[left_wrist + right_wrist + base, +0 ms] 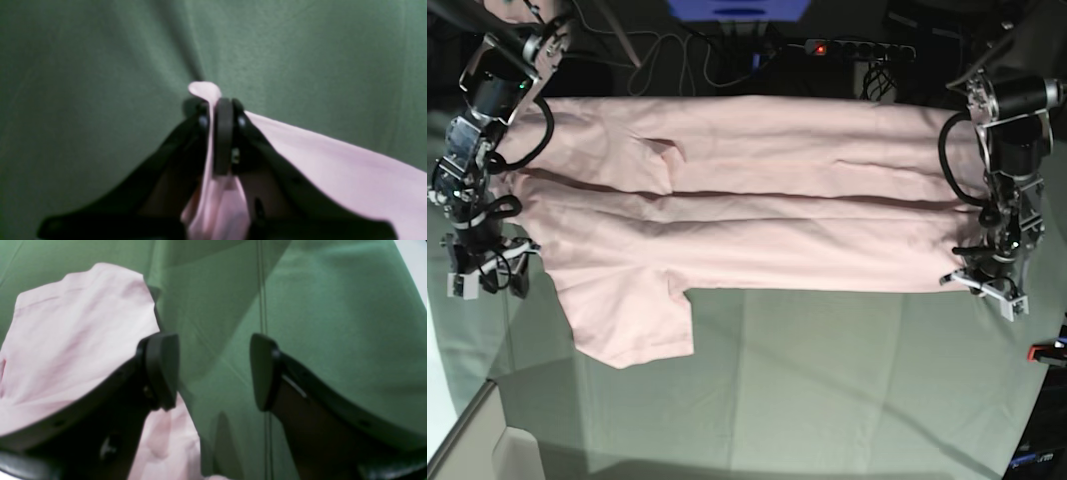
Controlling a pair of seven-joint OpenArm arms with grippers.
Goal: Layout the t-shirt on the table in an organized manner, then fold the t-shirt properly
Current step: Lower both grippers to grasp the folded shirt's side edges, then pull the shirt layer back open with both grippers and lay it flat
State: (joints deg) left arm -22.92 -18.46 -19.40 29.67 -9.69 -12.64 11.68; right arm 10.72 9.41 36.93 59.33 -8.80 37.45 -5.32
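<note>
The left gripper (222, 110) is pinching a fold of the t-shirt (757, 215) at the base view's right edge. The right gripper (213, 371) is hanging with jaws apart, holding nothing, beside the hem at left. The shirt is lying spread across the table (827, 380). Pulling from one end alone risks bunching it. Cables are trailing behind in the dark upper frame.
</note>
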